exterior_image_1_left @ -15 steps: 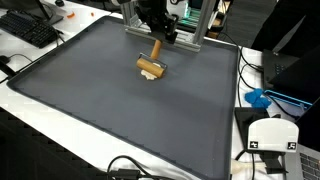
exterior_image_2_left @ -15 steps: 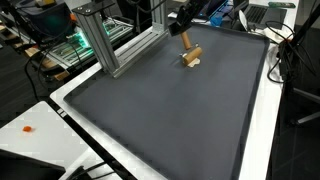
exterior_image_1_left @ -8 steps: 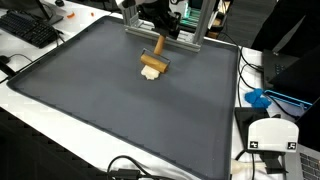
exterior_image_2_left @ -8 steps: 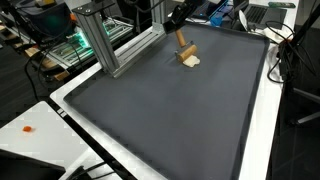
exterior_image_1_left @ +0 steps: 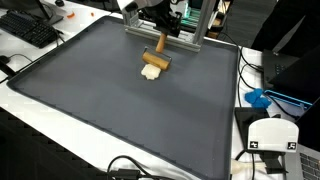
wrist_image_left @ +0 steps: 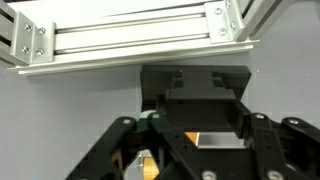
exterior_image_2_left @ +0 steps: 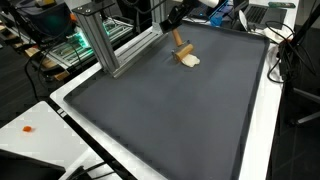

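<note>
A wooden roller beside a flat pale piece of dough shows on the dark grey mat in both exterior views point(exterior_image_1_left: 153, 68) point(exterior_image_2_left: 188, 59). Its handle slants up into my gripper point(exterior_image_1_left: 162, 34) point(exterior_image_2_left: 173, 22) at the far side of the mat point(exterior_image_1_left: 120, 110). The gripper appears shut on the top of the handle. The roller's cylinder is at or just above the mat. In the wrist view the black gripper body fills the lower half. Only slivers of the wood point(wrist_image_left: 149, 166) show between the linkages, and the fingertips are out of view.
An aluminium frame point(exterior_image_1_left: 196, 28) point(exterior_image_2_left: 105, 42) point(wrist_image_left: 140, 40) stands right behind the gripper. A keyboard point(exterior_image_1_left: 30, 30) lies beyond one edge of the mat. A blue object point(exterior_image_1_left: 258, 98) and a white device point(exterior_image_1_left: 271, 135) sit past the opposite edge. Cables lie at the near edge.
The gripper and the roller have moved a little toward the aluminium frame at the back of the mat. The handle now stands slightly steeper.
</note>
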`<action>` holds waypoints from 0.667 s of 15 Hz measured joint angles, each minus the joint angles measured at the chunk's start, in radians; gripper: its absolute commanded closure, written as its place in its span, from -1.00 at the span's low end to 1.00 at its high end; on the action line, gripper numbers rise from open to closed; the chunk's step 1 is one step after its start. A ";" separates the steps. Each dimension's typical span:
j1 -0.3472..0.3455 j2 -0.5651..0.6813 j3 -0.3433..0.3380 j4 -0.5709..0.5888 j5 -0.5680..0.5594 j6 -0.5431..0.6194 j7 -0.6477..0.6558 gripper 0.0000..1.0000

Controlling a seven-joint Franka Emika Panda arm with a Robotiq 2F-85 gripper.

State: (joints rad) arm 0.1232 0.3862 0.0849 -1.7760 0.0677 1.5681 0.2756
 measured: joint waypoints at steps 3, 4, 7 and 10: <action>0.000 0.006 0.000 0.000 0.000 -0.022 -0.005 0.29; 0.000 0.009 0.000 0.000 0.000 -0.024 -0.005 0.29; 0.000 0.015 0.000 0.001 0.000 -0.025 -0.005 0.29; 0.000 0.018 -0.001 0.010 0.000 -0.025 -0.005 0.29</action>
State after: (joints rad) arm 0.1232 0.4045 0.0842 -1.7664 0.0678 1.5436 0.2703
